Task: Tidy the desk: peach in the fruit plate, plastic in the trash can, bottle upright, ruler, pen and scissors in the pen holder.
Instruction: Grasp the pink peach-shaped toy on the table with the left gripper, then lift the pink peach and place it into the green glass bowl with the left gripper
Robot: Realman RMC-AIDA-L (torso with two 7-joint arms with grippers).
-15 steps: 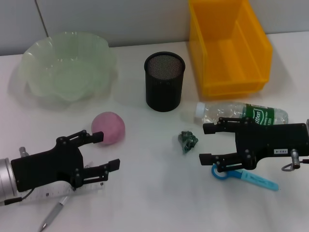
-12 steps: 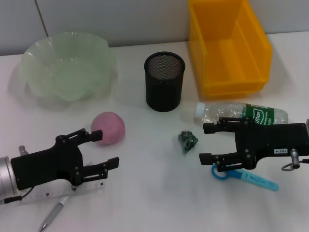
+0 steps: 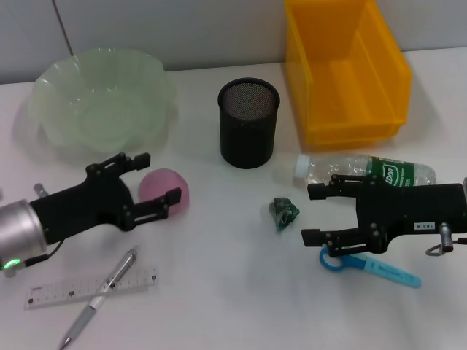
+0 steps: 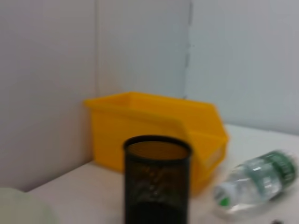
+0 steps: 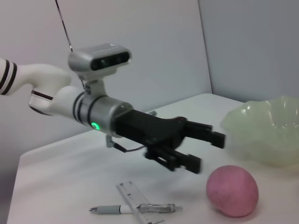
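Nearest the robot on the desk [image 3: 233, 306], one clear ruler [image 3: 91, 288] lies flat with one pen [image 3: 98, 297] crossing over it, both behind and below the left gripper [image 3: 159, 179], well clear of its jaws. That gripper hovers with its jaws spread wide, and the one pink peach [image 3: 165, 191] sits at their mouth: in the head view the lower fingertip overlaps the ball and the upper one is just off its upper left, though whether they touch it cannot be told; in the right wrist view the left gripper [image 5: 205, 149] appears just short of the peach [image 5: 232, 190], with a gap between them. On the other side the right gripper [image 3: 312, 215] also stands wide open, holding nothing; one small crumpled green scrap of plastic [image 3: 284, 211] lies just ahead of its fingertips, one pair of blue scissors [image 3: 368, 266] lies partly beneath its lower finger, and one water bottle [image 3: 365, 172] rests on its side just behind its upper finger. Farther back stand one black mesh pen holder [image 3: 249, 122], ahead of both grippers and between them, one pale-green fruit plate [image 3: 103, 98] beyond the left gripper, and one yellow trash can [image 3: 343, 69] beyond the bottle.
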